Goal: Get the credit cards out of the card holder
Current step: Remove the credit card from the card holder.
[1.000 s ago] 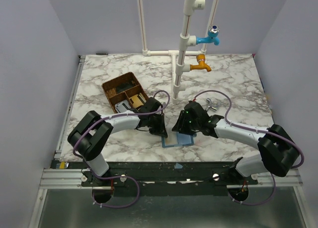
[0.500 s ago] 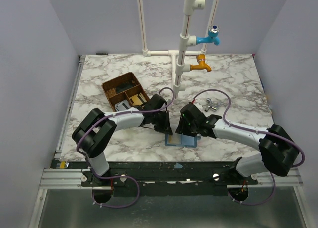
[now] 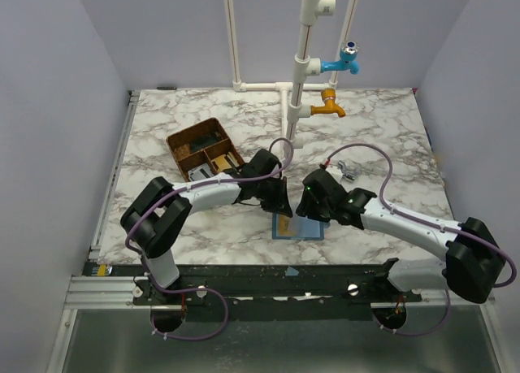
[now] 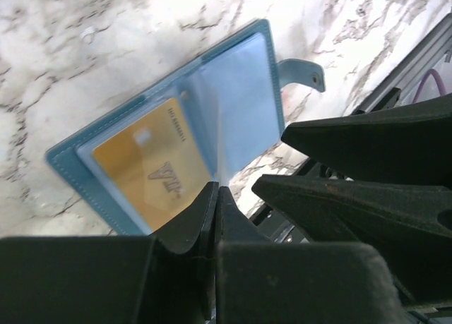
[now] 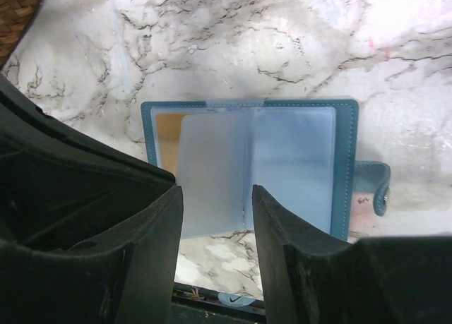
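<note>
The blue card holder (image 3: 299,227) lies open on the marble near the front edge, with its clear sleeves showing (image 5: 296,154). A gold credit card (image 4: 148,170) sits inside the left sleeve. In the right wrist view only a strip of this card (image 5: 165,137) shows. My left gripper (image 4: 215,191) is shut on the edge of a clear sleeve, and its tips are at the holder's near edge, beside the card. My right gripper (image 5: 215,197) is open over the near edge of the middle sleeves, with nothing between its fingers. In the top view both grippers meet over the holder, the left (image 3: 280,206) and the right (image 3: 307,210).
A brown divided tray (image 3: 203,149) stands at the left rear of the holder. A white pipe frame with a blue tap (image 3: 348,60) and an orange tap (image 3: 329,105) rises at the back. A small metal part (image 3: 348,171) lies to the right. The holder's strap tab (image 4: 304,73) sticks out sideways.
My left gripper has moved right, onto the holder's left side. The right arm has shifted right. The gold card now shows in the top view.
</note>
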Controlling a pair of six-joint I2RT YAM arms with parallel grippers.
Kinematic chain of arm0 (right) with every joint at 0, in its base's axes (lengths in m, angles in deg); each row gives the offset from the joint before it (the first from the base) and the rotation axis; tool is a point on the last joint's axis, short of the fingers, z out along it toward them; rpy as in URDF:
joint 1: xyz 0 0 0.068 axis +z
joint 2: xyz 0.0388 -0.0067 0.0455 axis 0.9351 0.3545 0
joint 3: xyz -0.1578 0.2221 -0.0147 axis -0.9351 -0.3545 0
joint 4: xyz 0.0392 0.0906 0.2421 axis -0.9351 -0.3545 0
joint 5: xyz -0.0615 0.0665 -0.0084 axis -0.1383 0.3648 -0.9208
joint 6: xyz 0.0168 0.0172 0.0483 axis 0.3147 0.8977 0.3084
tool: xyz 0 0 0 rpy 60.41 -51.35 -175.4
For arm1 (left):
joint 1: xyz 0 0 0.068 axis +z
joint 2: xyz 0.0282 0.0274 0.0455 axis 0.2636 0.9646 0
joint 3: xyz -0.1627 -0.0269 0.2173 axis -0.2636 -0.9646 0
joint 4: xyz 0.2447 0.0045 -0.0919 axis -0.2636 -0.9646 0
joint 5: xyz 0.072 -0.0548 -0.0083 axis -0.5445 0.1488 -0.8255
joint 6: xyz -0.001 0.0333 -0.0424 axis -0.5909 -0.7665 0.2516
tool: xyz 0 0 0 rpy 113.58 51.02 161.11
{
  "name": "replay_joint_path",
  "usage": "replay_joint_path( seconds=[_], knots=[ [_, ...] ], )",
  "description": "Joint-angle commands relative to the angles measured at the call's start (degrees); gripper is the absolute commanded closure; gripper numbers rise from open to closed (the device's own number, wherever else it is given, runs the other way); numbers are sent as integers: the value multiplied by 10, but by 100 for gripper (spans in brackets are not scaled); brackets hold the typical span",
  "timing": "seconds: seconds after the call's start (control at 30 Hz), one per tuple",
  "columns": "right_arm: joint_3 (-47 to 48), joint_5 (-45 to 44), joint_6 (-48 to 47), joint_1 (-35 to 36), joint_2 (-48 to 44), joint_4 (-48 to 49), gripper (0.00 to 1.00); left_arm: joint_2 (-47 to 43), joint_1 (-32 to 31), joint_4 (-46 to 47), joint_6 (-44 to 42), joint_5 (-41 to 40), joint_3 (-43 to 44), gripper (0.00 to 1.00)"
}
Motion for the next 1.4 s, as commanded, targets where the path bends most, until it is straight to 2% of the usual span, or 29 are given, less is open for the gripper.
replay_joint_path(
  seconds=[0.0, 0.3, 0.37, 0.53, 0.6, 0.83, 1.13, 1.27, 1.37],
  knots=[
    [20, -48, 15, 3, -33, -47, 52, 25, -14, 5, 3, 24, 36, 100],
    [21, -70, 25, 3, -85, -87, 49, 92, -45, -25, 5, 19, 112, 100],
    [20, -72, 29, 3, -92, -93, 48, 105, -52, -32, 4, 18, 126, 90],
    [12, -73, 34, 3, -108, -97, 46, 113, -63, -40, 2, 16, 140, 74],
    [11, -75, 37, 3, -112, -96, 46, 110, -64, -43, 0, 12, 142, 72],
    [15, -76, 38, 3, -119, -100, 46, 100, -64, -48, -9, 7, 149, 51],
    [15, -82, 41, 4, -135, -113, 46, 102, -72, -31, -15, 29, 166, 31],
    [16, -87, 42, 3, -147, -119, 46, 114, -76, -24, -12, 43, 179, 25],
    [19, -88, 41, 3, -148, -122, 46, 115, -77, -23, -7, 43, 184, 24]
  ],
)
